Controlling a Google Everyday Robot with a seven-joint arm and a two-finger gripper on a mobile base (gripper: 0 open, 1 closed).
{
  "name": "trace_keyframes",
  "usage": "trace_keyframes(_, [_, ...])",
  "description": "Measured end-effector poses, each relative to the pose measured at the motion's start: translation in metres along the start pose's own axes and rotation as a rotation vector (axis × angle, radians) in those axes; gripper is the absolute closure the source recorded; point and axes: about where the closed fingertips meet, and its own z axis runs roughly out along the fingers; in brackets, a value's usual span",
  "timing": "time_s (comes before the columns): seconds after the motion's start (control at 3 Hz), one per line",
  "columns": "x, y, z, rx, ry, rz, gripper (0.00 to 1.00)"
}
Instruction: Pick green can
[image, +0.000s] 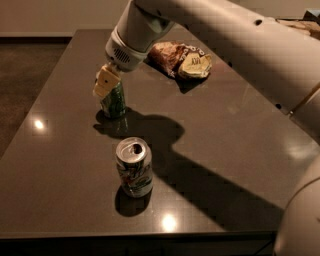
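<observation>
The gripper (107, 84) is at the far left of the table (235, 150), fingers closing on the top of the green can (114, 104), which sits tilted at the surface; grasp not yet made, lift outstanding.

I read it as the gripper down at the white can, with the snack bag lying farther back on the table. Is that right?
Not quite. The gripper is down at the green can, not the white can, which stands alone nearer the front edge. The camera view shows this. The snack bag does lie farther back on the table.
</observation>
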Motion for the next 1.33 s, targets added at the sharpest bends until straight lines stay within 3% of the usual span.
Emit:
trace_keyframes(0.33, [-0.005,0.003,-0.009,-0.012,-0.021,0.003,0.65])
trace_keyframes(0.67, [-0.011,-0.003,-0.04,-0.02,-0.056,0.006,0.88])
trace_keyframes(1.0, [-0.022,-0.01,-0.096,-0.068,-0.089,-0.03,1.0])
trace_keyframes(1.33, [-0.023,-0.009,-0.101,-0.071,-0.093,-0.034,1.0])
